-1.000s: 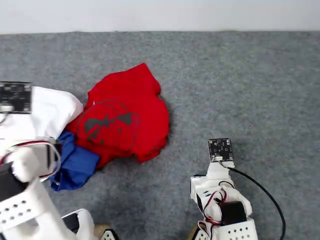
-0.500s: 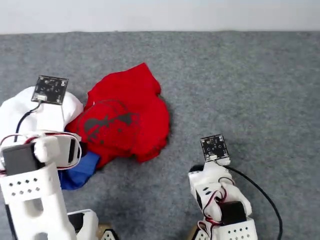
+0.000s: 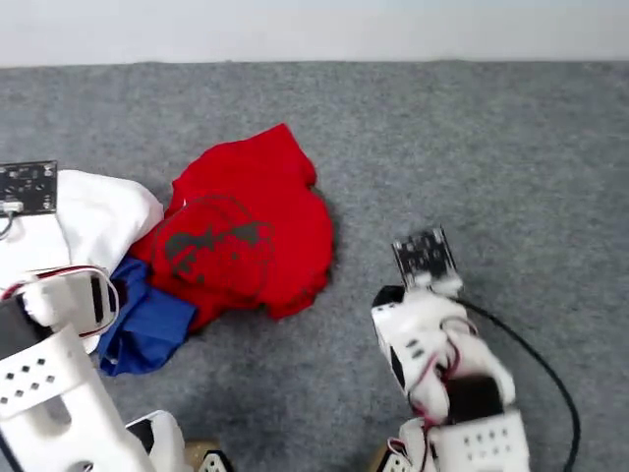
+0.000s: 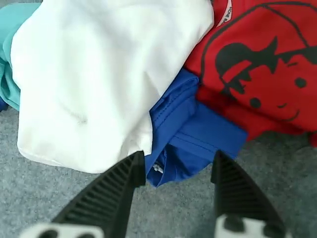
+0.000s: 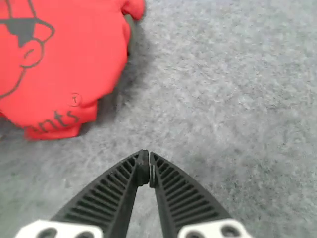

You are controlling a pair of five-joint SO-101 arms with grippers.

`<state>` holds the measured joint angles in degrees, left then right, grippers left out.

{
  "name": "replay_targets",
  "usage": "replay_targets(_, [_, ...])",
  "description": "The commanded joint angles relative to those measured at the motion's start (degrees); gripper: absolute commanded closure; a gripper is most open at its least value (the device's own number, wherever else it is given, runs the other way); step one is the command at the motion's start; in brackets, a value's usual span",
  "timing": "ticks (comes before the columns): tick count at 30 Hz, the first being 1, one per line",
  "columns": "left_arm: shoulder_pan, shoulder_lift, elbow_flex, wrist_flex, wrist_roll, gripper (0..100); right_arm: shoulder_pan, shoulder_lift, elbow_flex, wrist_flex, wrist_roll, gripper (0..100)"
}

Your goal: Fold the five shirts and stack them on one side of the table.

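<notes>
At 9 o'clock on grey felt table [image 3: 472, 147]: crumpled red shirt [image 3: 246, 226], printed face, long axis 1-to-7 o'clock. It lies partly under blue shirt [image 3: 147, 329] at 7 and beside smooth white shirt [image 3: 98, 221] at 9; teal shirt [image 4: 12, 29] peeks beside white. Left gripper [image 4: 179, 157] spread over blue shirt's edge; right gripper [image 5: 149, 161] pressed together above bare felt.

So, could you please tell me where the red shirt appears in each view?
High view: the red shirt lies left of centre, partly under the blue shirt, beside the white shirt.
Left wrist view: the red shirt lies beyond the blue shirt, past the open left hand.
Right wrist view: the red shirt lies ahead of the shut right hand.
Shared landmark: the dark face print on it.
</notes>
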<state>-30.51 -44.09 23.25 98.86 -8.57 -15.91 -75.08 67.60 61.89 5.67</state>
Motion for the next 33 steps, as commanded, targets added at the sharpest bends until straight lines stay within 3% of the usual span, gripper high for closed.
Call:
replay_targets(1, [-0.26,-1.49,-2.33,-0.62,0.62,78,-0.84,20.7,-15.65,-0.92,0.53,98.7])
replay_targets(7, [-0.35,-1.58,-2.24,-0.62,0.7,78,-0.84,46.02,-32.0,-0.75,2.9,98.7])
replay_targets(13, [-0.53,-1.58,-2.15,-0.53,0.7,78,-2.68,59.82,-43.08,-0.75,6.51,97.3])
replay_targets(21, [-0.53,-1.58,-2.15,-0.53,0.7,78,-6.64,72.75,-55.03,2.95,5.36,64.1])
replay_targets(33, [-0.53,-1.58,-2.07,-0.53,0.79,78,-9.36,96.04,-74.55,7.52,2.37,63.7])
